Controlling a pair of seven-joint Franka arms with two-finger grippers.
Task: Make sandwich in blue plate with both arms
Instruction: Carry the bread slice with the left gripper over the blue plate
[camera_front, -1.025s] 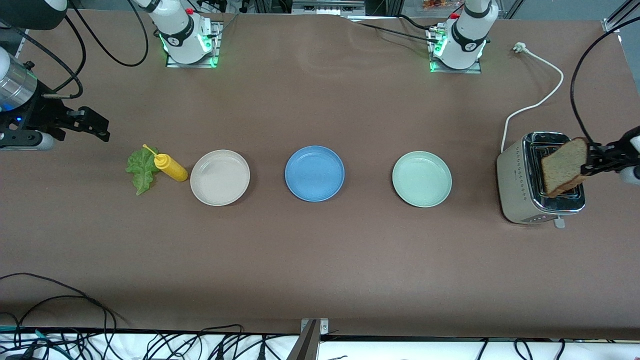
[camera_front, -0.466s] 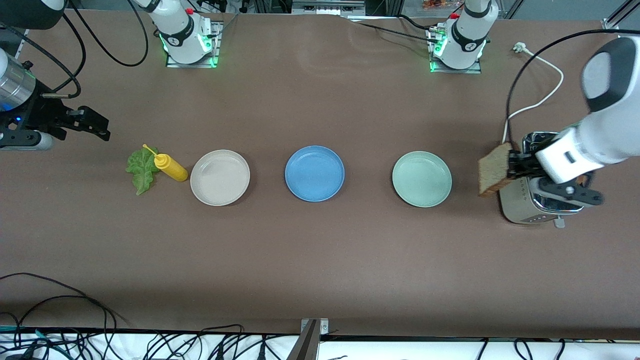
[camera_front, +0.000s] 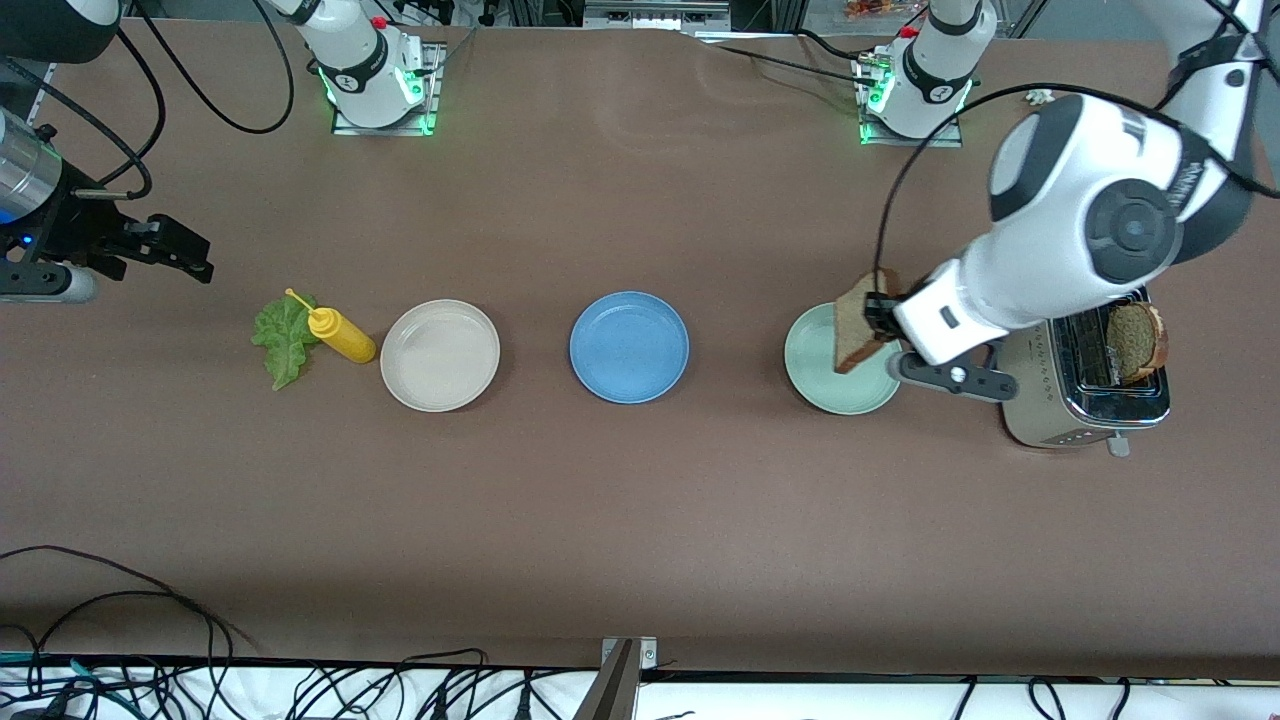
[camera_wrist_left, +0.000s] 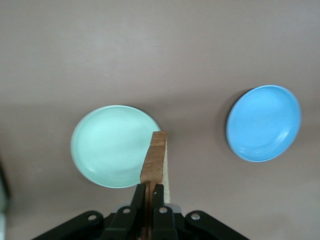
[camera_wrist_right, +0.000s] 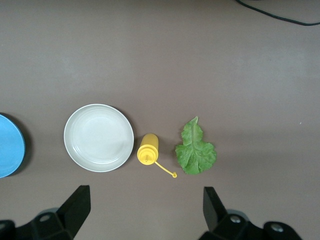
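Observation:
A brown toast slice (camera_front: 857, 335) hangs on edge over the pale green plate (camera_front: 835, 388), with my left gripper (camera_front: 880, 315) shut on it. From the left wrist, the toast (camera_wrist_left: 156, 159) sticks out between the shut jaws of the left gripper (camera_wrist_left: 150, 192). The bare blue plate (camera_front: 629, 347) sits mid-table, also seen from the left wrist as blue plate (camera_wrist_left: 263, 123). A second toast slice (camera_front: 1135, 342) stands in the toaster (camera_front: 1045, 400). The lettuce leaf (camera_front: 283, 338) lies at the right arm's end. My right gripper (camera_front: 203, 260) waits open over the table near it, empty in its wrist view (camera_wrist_right: 145, 202).
A yellow squeeze bottle (camera_front: 342, 335) lies against the lettuce, beside a beige-white plate (camera_front: 440, 355). The right wrist view shows that plate (camera_wrist_right: 99, 137), the bottle (camera_wrist_right: 148, 148) and the lettuce (camera_wrist_right: 196, 152). Cables run along the table's edge nearest the front camera.
My left arm carried the toast from above the toaster to over the pale green plate, toward the blue plate. The right gripper barely shifted.

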